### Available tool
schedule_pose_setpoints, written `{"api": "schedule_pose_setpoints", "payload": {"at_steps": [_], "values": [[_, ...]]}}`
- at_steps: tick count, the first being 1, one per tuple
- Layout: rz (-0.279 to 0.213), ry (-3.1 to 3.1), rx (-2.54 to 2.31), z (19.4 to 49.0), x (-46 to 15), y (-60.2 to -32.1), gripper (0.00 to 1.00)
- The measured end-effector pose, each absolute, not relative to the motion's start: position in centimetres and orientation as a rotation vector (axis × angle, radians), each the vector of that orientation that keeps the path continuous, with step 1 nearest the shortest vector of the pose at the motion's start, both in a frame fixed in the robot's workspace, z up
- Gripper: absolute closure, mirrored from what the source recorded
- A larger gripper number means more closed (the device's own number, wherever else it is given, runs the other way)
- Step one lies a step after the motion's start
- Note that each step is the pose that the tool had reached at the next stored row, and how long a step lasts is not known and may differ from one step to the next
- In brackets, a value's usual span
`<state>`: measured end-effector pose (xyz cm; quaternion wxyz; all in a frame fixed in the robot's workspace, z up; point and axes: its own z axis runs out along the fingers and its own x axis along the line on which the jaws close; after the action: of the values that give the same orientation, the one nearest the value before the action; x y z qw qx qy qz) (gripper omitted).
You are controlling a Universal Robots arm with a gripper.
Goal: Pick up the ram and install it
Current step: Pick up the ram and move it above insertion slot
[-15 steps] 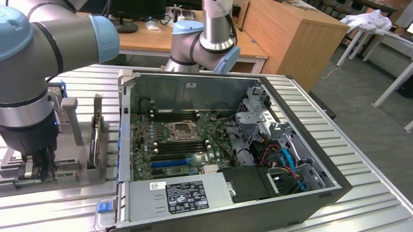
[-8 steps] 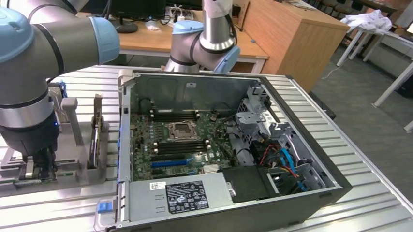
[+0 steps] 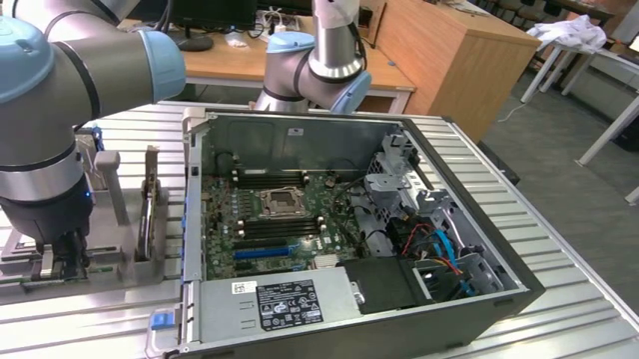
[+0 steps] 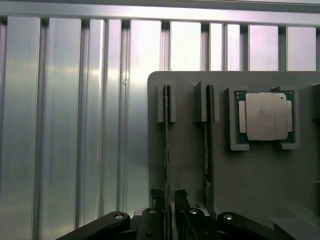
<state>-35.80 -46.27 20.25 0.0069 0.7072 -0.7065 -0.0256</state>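
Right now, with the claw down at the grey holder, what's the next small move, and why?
Probably close the claw gently on the ram. The stick stands on edge in its slot of the holder, and the fingers seem to sit on either side of it with a sliver of gap, so it looks straddled but not yet gripped.

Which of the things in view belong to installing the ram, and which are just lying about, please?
Belonging: the ram, on edge in the grey holder; the tool at it; the motherboard in the open case.
Lying about: the processor chip; the power supply.
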Motion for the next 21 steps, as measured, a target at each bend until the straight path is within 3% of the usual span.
{"api": "schedule_pose_setpoints", "payload": {"at_steps": [21], "values": [[-0.079, -2.21, 2.212, 19.97, -35.96, -46.27, 0.76]]}}
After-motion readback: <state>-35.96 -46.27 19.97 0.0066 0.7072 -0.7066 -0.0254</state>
